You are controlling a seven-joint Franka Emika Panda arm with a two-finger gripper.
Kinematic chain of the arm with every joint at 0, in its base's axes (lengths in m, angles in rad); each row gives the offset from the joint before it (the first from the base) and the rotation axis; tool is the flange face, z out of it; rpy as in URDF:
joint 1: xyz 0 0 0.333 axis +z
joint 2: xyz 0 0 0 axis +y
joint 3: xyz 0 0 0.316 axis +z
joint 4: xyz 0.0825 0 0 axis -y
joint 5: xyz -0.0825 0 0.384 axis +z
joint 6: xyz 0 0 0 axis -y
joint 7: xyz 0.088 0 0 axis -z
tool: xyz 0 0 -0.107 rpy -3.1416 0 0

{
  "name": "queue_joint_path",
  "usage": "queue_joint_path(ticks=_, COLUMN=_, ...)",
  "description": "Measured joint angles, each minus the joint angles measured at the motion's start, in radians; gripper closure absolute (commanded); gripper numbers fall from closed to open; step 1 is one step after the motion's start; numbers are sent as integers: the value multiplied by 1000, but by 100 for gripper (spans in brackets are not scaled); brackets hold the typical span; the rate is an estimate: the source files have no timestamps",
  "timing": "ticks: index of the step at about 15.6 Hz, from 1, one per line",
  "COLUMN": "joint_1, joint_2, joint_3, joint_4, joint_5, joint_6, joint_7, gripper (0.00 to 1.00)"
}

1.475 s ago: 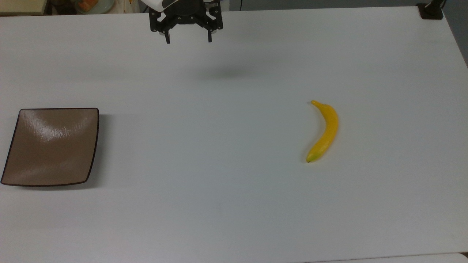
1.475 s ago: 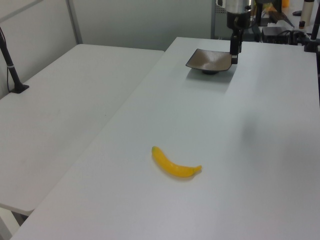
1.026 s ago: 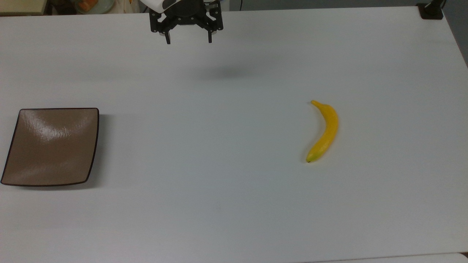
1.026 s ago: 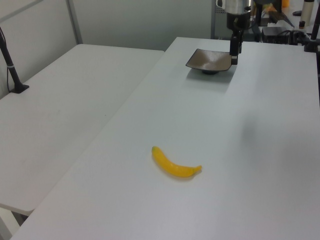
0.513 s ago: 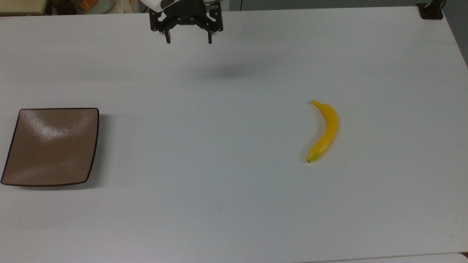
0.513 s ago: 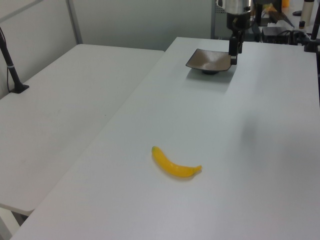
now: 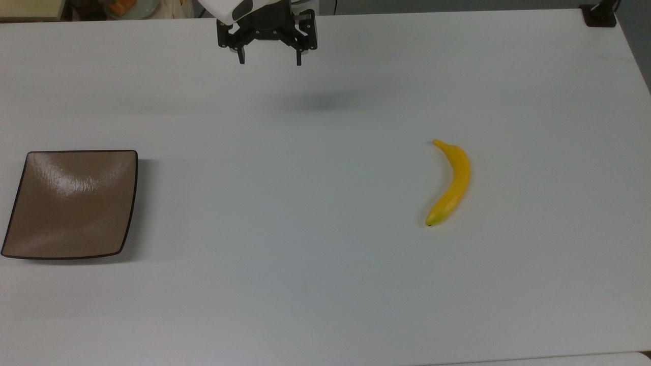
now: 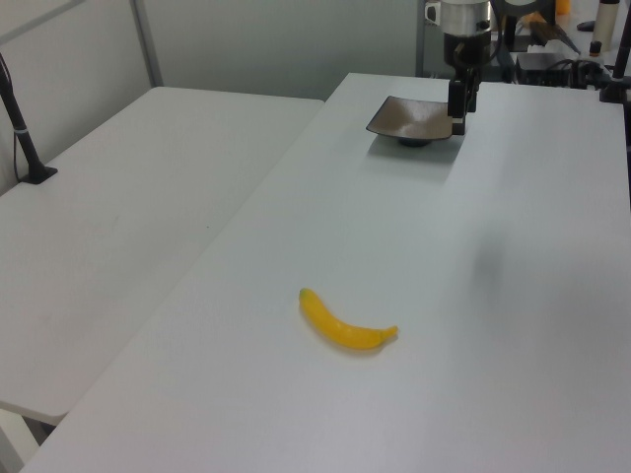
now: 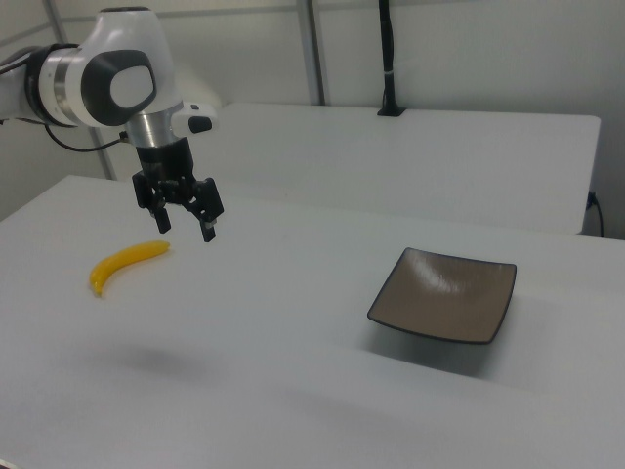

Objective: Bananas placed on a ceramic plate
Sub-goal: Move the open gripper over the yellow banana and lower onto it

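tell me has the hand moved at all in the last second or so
Yes. In the top view the hand has shifted slightly toward the top view's right, toward the banana, which lies unmoved.

White Panda arm reaching in from the right view's left, wrist pointing straight down, black gripper [image 9: 186, 227] hanging in mid-air above the bench [image 9: 293, 391], fingers [image 9: 208, 231] spread apart, nothing held between them
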Motion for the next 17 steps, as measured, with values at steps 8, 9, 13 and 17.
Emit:
queue_joint_path(ticks=8, joint_1=14, joint_2=47, joint_3=30, joint_4=-3, joint_5=16, joint_6=147, joint_7=163, gripper=0)
queue_joint_path(ticks=9, joint_1=18, joint_2=53, joint_3=39, joint_4=-3, joint_5=17, joint_6=169, joint_7=192, gripper=0)
queue_joint_path(ticks=13, joint_1=47, joint_2=93, joint_3=77, joint_4=-4, joint_5=18, joint_6=251, joint_7=322, gripper=0)
queue_joint_path(ticks=17, joint_1=95, joint_2=142, joint_3=115, joint_4=1, joint_5=16, joint_6=318, joint_7=436, gripper=0)
